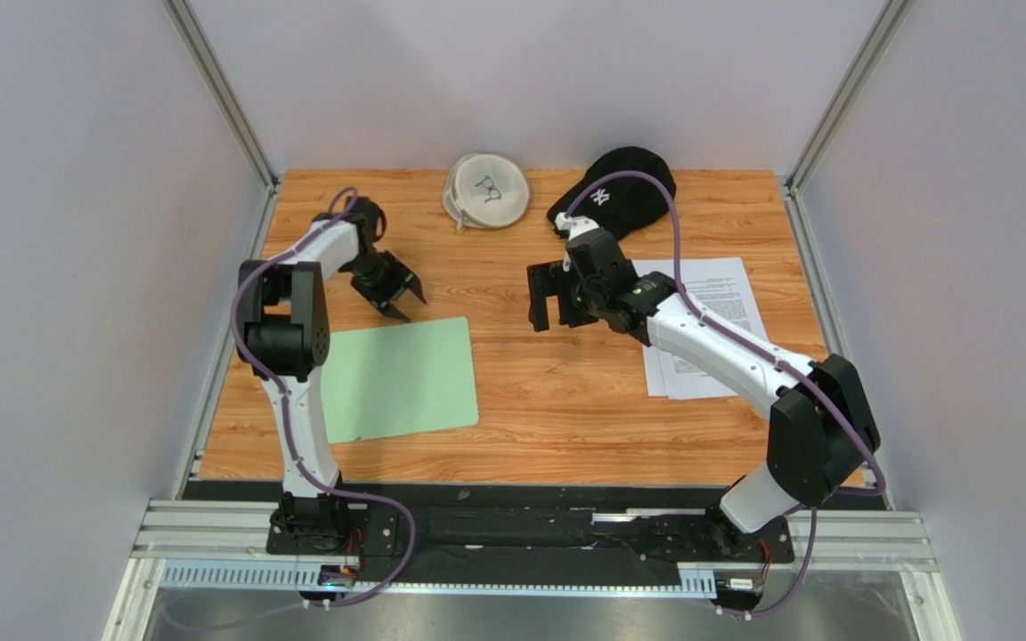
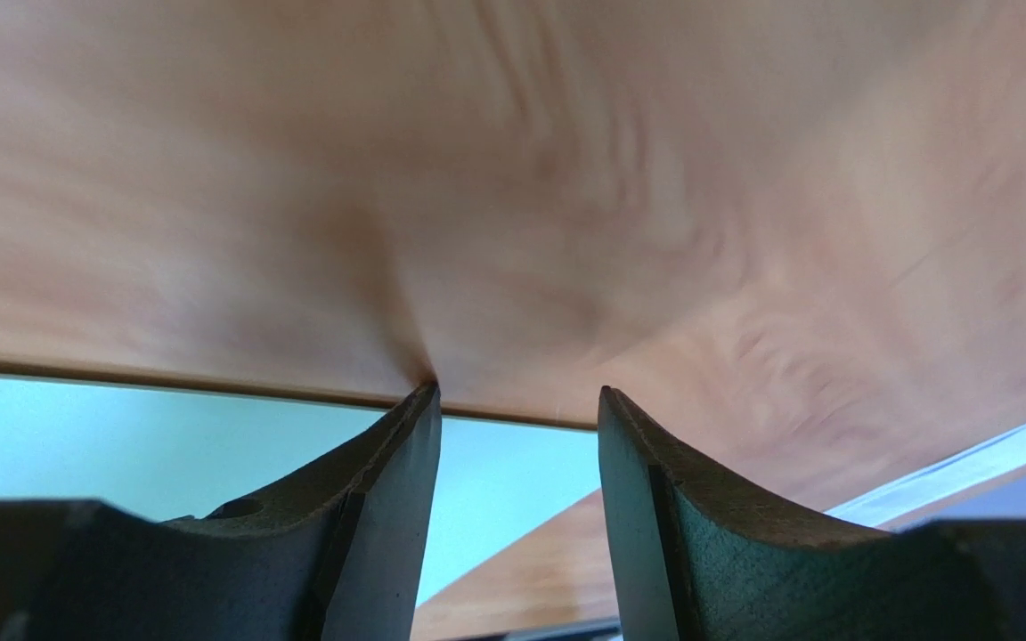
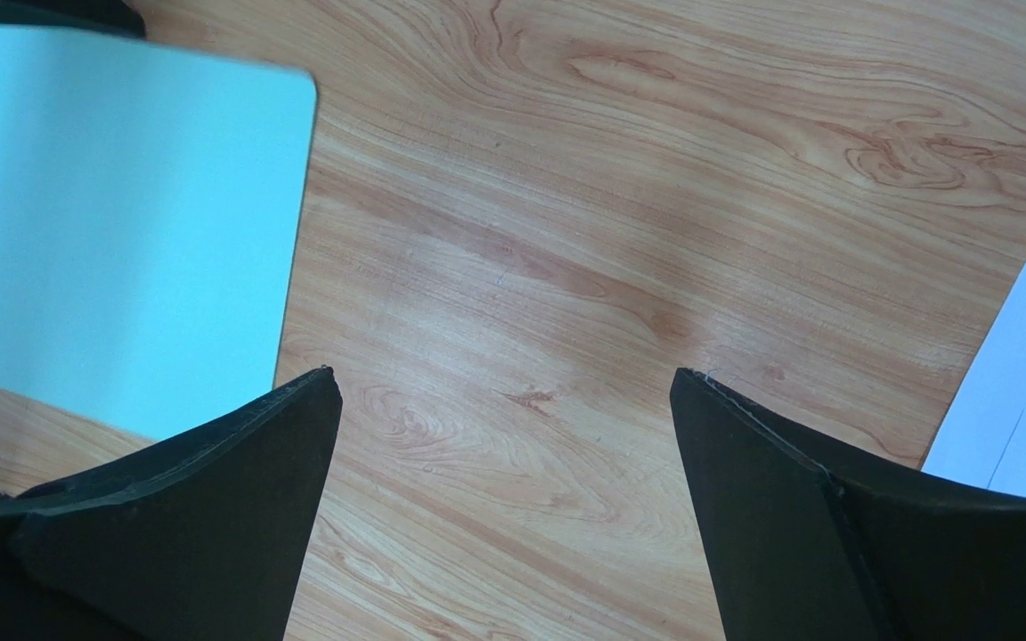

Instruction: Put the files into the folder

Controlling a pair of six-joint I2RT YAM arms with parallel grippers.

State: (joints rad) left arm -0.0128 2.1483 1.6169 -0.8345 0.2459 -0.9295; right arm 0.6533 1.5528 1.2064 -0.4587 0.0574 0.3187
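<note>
The files are lying at three o'clock on the table, white sheets fanned slightly, print up, partly under the right arm. None is sitting in the folder, a plain mint-green board at eight o'clock, so the whole transfer is waiting. The left gripper is hanging partly open and empty by the folder's twelve o'clock edge. The right gripper is gaping wide, gripping nothing.

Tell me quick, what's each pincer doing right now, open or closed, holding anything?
Left pincer: partly open, nothing between its fingers.
Right pincer: wide open, holding nothing.
</note>
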